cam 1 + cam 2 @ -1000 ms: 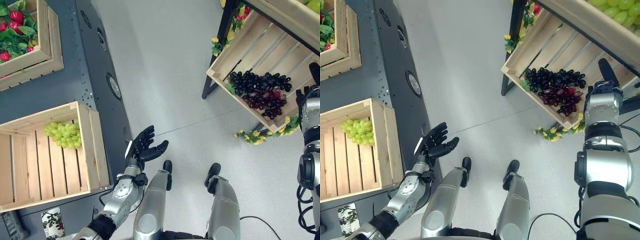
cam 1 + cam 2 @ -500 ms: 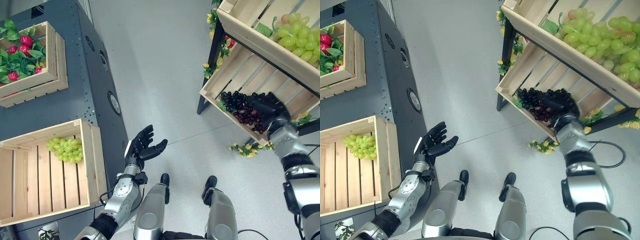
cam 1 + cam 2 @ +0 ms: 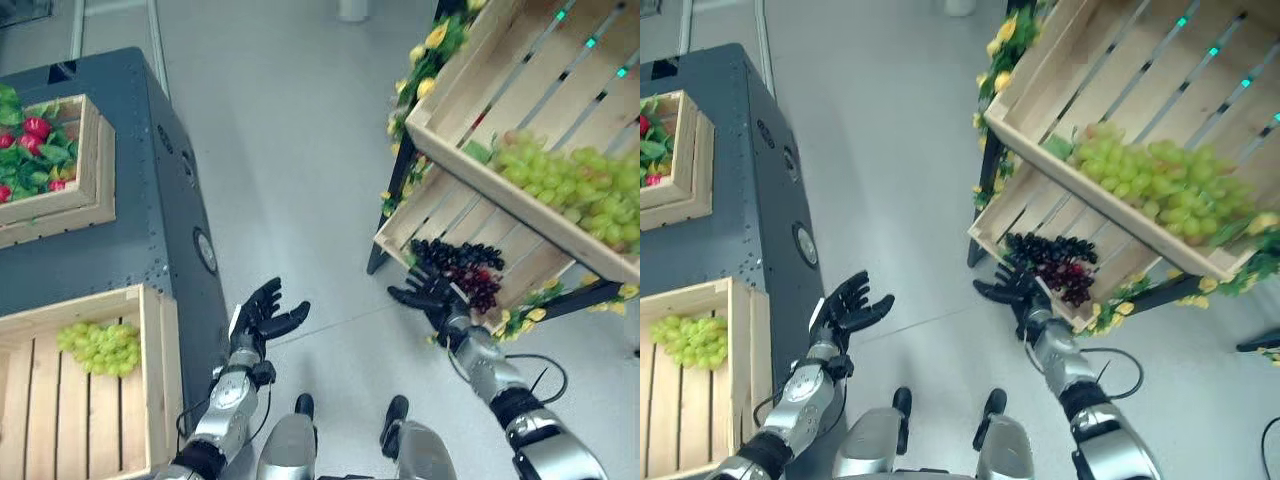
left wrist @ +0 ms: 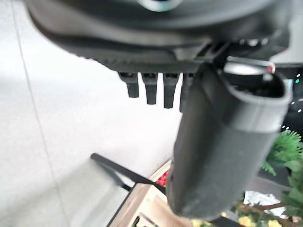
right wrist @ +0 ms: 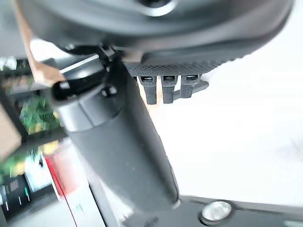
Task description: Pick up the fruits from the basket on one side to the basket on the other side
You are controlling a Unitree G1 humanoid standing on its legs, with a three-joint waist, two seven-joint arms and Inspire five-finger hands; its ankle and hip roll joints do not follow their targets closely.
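Observation:
A bunch of dark grapes [image 3: 462,268] lies in the lower wooden crate [image 3: 418,216] of a tilted rack on my right. My right hand [image 3: 430,296] hovers at that crate's front edge, just left of the grapes, open with spread fingers and holding nothing; its thumb [image 5: 118,142] and straight fingers [image 5: 163,90] show in the right wrist view. On my left, a wooden crate [image 3: 157,360] holds one bunch of green grapes [image 3: 100,346]. Beside that crate my left hand [image 3: 262,316] is raised palm inward, open and empty.
The rack's upper crate [image 3: 470,160] holds a heap of green grapes [image 3: 570,185]. Yellow flowers [image 3: 425,50] trim the rack. The left crates sit on a dark grey cabinet [image 3: 130,200]; the far one [image 3: 70,205] holds red fruit among leaves. Grey floor lies between.
The camera has tilted up toward the rack. My right hand, which reached over the dark grapes half a second ago, now sits at the crate's front edge. The left hand keeps its pose.

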